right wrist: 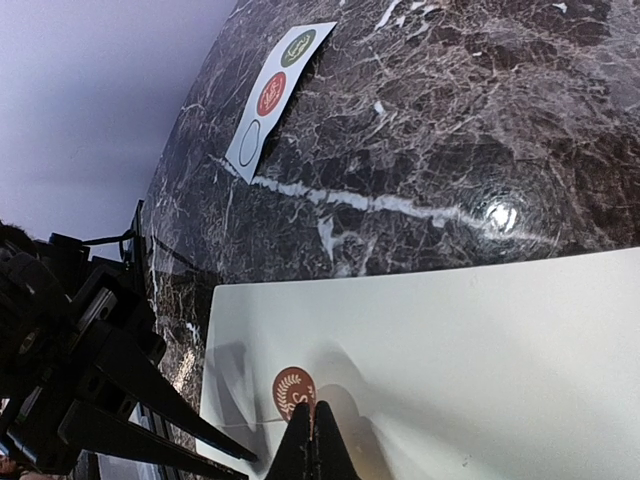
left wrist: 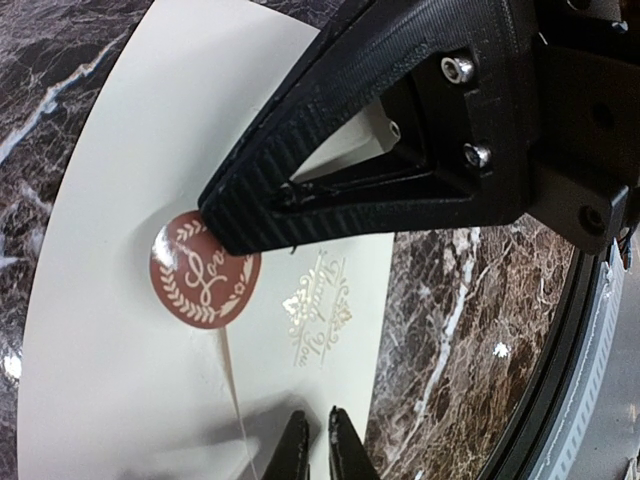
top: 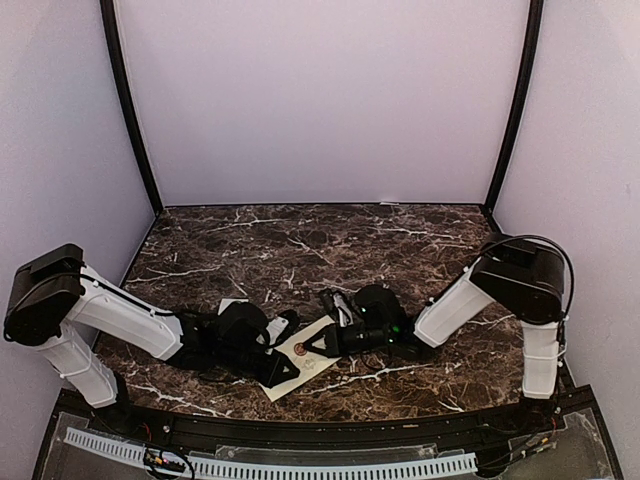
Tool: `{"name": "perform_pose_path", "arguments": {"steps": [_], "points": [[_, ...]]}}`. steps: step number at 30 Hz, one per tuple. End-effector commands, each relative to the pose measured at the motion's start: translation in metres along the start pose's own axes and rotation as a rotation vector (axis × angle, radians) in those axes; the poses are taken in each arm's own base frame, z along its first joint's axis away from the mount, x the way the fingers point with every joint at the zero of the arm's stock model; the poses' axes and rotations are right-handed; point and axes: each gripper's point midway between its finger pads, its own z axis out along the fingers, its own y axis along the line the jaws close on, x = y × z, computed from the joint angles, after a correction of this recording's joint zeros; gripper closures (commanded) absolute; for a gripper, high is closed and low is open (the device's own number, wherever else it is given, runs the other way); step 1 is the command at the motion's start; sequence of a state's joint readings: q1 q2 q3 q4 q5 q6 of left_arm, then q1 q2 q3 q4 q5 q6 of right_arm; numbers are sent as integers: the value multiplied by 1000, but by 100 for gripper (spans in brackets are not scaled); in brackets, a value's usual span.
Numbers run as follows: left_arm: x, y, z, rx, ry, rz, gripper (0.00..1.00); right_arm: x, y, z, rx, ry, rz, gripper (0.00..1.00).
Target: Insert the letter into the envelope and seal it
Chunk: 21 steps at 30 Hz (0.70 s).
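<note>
The cream envelope (top: 312, 366) lies flat near the table's front edge, flap folded down, with gold script (left wrist: 322, 318) printed on it. A round red sticker (left wrist: 200, 285) sits over the flap's tip. My right gripper (right wrist: 315, 428) is shut, and its tips rest on that sticker (right wrist: 289, 384); the left wrist view shows it as a black wedge (left wrist: 400, 150) coming down from above. My left gripper (left wrist: 318, 440) is shut to a thin slit with nothing in it. It sits on the envelope (left wrist: 120, 380) close to its near edge. The letter is out of view.
A white strip of round stickers (right wrist: 275, 92), one green, one red and one emptied circle, lies on the dark marble table (right wrist: 450, 130) beyond the envelope. The two arms meet over the envelope (right wrist: 480, 350). A black rail (top: 330, 432) borders the table's front.
</note>
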<state>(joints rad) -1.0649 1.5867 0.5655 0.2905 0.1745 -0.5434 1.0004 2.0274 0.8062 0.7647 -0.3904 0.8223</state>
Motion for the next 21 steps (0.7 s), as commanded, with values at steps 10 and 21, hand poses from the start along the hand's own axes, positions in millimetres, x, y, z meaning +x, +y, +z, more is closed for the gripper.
{"name": "perform_pose_path", "arguments": {"steps": [10, 21], "points": [[24, 15, 1, -55, 78, -14, 90, 2, -8, 3, 5, 1, -4, 100], [-7, 0, -7, -33, -5, -15, 80, 4, -10, 4, 12, 7, -4, 100]]}}
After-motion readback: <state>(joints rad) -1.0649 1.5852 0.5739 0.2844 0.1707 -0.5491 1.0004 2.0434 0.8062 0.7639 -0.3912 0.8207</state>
